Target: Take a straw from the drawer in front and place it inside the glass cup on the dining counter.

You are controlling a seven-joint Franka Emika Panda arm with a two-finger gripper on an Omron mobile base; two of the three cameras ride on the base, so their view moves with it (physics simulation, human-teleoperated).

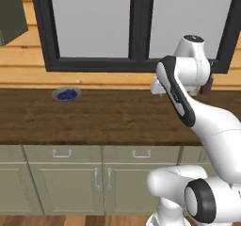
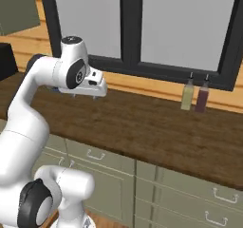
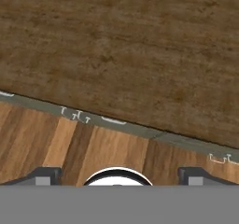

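Kitchen with a big dark-framed window [image 1: 136, 27] over a honey-coloured plank wall. A long dark brown wood-grain counter top [image 1: 94, 117] runs across the middle of both base views; below it, sage-green drawer fronts with small silver bar handles [image 1: 62, 153] and cabinet doors.

Upper left of the left base view: a shallow glass bowl of blue berries [image 1: 66, 95] sits on the counter. In the right of the right base view, two small bottles, one pale olive [image 2: 188, 95], one dark red-brown [image 2: 202, 98], stand side by side near the window sill.

The white arm is raised over the counter. In the hand view the two-finger gripper [image 3: 119, 174] looks down on the counter's front edge and the plank floor; its dark fingertips [image 3: 44, 174] stand wide apart at the bottom corners, nothing between them. Hand released, empty.

I can pick out no straw and no glass cup, so I cannot tell where they lie. The drawers all look shut, so the straw is presumably inside one.

Handling judgement: a straw should be very light, thin, smooth, apt to roll or slip. Best pinched near mid-length, across its width, with light pressure to avoid crushing it.
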